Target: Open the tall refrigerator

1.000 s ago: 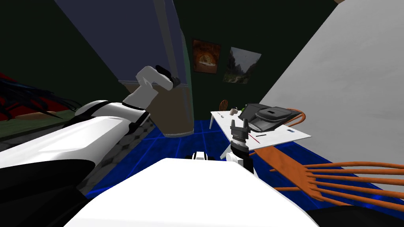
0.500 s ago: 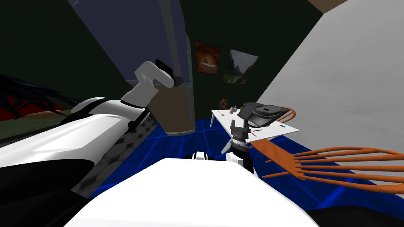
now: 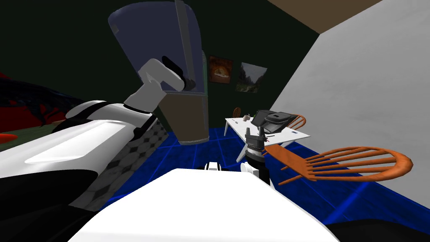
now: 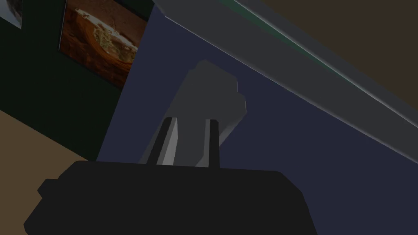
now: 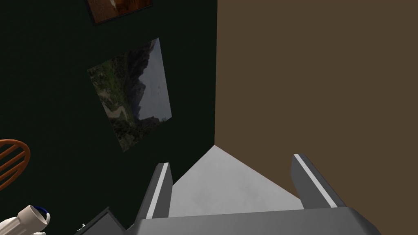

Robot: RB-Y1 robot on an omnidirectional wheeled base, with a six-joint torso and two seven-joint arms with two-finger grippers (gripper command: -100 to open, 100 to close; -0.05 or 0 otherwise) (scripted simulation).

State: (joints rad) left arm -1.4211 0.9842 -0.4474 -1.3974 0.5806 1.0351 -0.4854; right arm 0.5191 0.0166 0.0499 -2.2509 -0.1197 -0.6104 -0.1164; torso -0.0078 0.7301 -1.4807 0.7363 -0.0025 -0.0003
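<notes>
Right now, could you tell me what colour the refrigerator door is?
Dark slate blue; the refrigerator door shows best in the head view.

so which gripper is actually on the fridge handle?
The left gripper: it is shut on the grey handle of the refrigerator door. The right gripper stands open, holding nothing, near the white table.
</notes>
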